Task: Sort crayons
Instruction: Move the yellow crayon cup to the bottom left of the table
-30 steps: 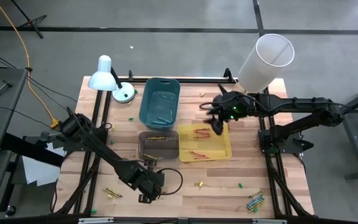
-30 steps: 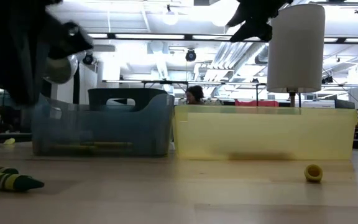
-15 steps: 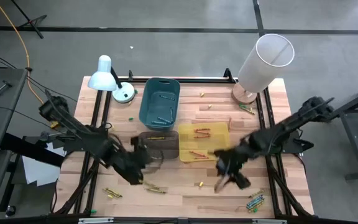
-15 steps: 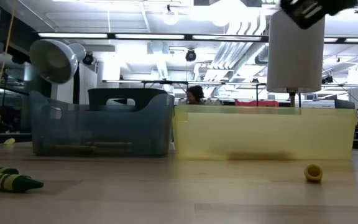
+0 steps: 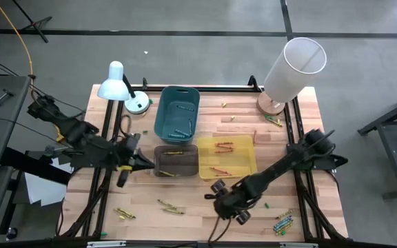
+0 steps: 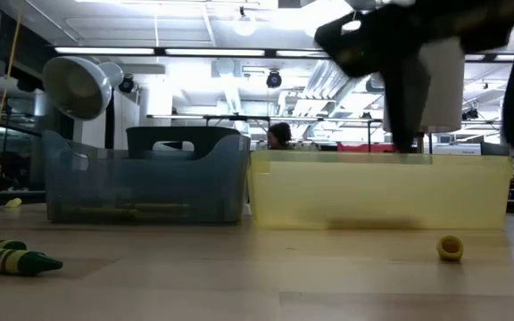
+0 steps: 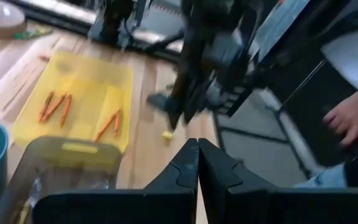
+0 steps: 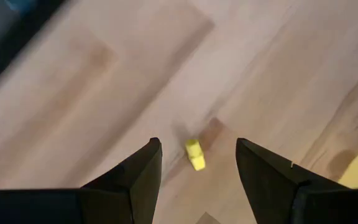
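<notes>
change: right gripper (image 8: pixel 197 165) has swung from the yellow bin (image 5: pixel 248 165) down over a loose yellow crayon (image 8: pixel 195 155), left gripper (image 7: pixel 198 163) has pulled back beside the dark bin (image 5: pixel 174 160) | meaning: next pick likely lined up | jaws: right part open and empty, left pressed together | target: short, stubby, flat on bare wood, centred between the right jaws

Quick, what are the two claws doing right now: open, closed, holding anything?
Left gripper: jaws shut, nothing between them, beside the grey bin.
Right gripper: jaws open, empty, above a small yellow piece on the table.
</notes>
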You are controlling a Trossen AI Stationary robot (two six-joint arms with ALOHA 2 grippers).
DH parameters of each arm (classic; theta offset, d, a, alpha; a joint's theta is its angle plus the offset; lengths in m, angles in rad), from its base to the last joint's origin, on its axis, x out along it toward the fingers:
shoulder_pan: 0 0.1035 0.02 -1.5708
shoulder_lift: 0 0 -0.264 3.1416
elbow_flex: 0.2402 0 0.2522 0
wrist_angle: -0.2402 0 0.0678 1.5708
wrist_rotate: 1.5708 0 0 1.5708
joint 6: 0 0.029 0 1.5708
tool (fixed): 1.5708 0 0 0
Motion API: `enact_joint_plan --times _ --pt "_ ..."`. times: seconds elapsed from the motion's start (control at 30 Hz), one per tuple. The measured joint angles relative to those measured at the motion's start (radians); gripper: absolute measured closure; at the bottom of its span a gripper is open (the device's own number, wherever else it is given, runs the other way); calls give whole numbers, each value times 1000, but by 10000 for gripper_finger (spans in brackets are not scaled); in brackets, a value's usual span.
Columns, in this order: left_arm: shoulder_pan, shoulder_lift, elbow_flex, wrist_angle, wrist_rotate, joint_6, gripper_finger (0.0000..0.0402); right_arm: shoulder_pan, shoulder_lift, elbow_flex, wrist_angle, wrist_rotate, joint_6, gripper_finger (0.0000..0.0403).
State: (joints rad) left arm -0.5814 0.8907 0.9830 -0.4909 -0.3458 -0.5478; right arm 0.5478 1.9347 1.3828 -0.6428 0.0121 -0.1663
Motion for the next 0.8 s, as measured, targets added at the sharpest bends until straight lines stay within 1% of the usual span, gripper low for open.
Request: enact_joint_plan --times 0.1,0.23,0.3,0.4,0.5,0.6,0.7,0.8 --pt "-8 -28 -1 2 -7 1 401 -14 65 32 -41 4 1 203" --pt "-9 -36 -1 3 -7 19 401 -25 99 36 -50 6 1 212" --pt "-9 -34 -1 -1 -7 21 401 -26 107 36 -63 5 0 226" --pt "-9 -26 -1 1 -7 21 401 -26 115 35 -83 4 0 257" --pt "-9 -16 -1 -3 -7 21 401 -26 115 35 -80 -5 0 289" --pt "-9 -8 -1 -2 -7 18 401 -25 115 35 -66 -5 2 313" --pt "-9 -2 -1 -2 -8 10 401 -25 117 32 -55 -6 9 326" --pt "-9 -1 -1 -1 -10 -1 401 -25 119 9 -33 -25 9 329"
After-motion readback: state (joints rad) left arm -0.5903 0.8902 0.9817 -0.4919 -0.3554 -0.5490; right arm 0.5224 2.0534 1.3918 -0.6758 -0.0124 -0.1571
